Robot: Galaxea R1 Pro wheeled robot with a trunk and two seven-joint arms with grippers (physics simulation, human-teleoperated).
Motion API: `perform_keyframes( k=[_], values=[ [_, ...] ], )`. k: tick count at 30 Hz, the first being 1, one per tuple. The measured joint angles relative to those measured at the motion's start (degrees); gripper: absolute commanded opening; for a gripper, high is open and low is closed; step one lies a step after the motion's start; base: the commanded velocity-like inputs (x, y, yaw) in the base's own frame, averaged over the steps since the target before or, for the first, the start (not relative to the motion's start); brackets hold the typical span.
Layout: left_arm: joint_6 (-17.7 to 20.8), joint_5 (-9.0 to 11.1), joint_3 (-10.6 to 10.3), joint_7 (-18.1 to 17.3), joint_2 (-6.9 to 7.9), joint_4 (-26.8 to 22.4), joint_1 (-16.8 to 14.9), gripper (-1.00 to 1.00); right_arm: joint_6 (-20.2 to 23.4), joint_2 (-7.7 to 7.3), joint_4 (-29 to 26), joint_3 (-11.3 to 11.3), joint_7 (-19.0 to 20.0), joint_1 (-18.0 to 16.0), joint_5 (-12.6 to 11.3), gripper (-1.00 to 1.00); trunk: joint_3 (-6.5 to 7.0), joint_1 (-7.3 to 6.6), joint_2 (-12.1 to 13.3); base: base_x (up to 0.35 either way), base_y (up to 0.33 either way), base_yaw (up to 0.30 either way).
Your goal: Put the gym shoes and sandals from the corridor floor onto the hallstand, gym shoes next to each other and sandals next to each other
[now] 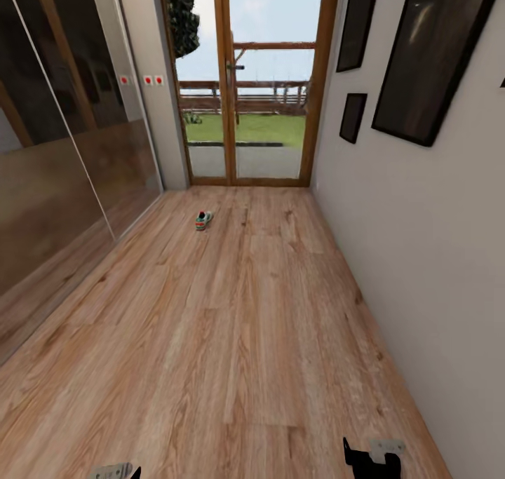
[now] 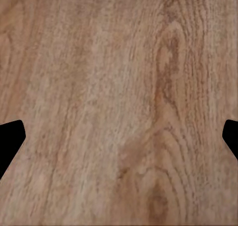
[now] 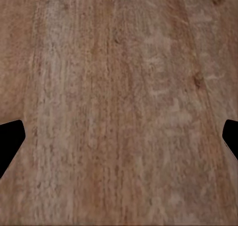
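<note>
Left gripper (image 2: 119, 141): fingers spread wide at the frame edges, nothing between them, bare floor (image 2: 119, 87) beneath. Right gripper (image 3: 119, 141): likewise wide apart and empty over planks. Head view: both grippers low at the near edge, left (image 1: 116, 472), right (image 1: 372, 458). Gym shoe (image 1: 203, 220): one, lying on the floor far down the corridor, near the glass door (image 1: 245, 79); small at this range, apparently white with green and red. Walls: mirrored panels (image 1: 63, 149) at left, dark frames (image 1: 435, 51) at right.
</note>
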Motion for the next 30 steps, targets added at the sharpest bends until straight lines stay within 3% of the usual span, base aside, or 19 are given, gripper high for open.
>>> perform_keyframes(
  k=[30],
  values=[
    [0.0,0.0,0.0,0.0,0.0,0.0,-0.01,1.0,-0.05,-0.17,0.02,0.0,0.0,0.0,0.0,1.0,0.0,0.0,0.0,0.339,0.0,0.0]
  ],
)
